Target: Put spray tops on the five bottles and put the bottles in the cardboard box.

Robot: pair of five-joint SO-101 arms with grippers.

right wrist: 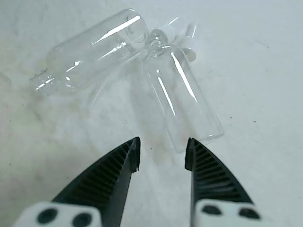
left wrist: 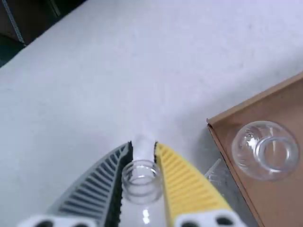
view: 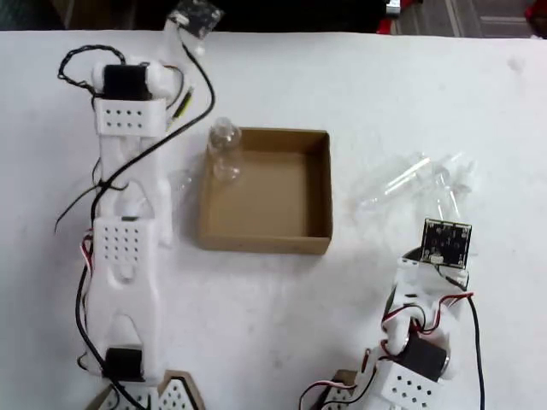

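Left hand (left wrist: 143,150) grips an uncapped bottle (left wrist: 141,182) by its neck, cardboard box (left wrist: 236,112) just beside. Right hand (right wrist: 162,153) released; a lying bottle (right wrist: 182,99), uncapped, ahead of its fingertips. Risk: smooth neck slips, or bottle is boxed topless.

High overhead; wrists close, downward; left shares box (view: 273,205) (left wrist: 279,203).
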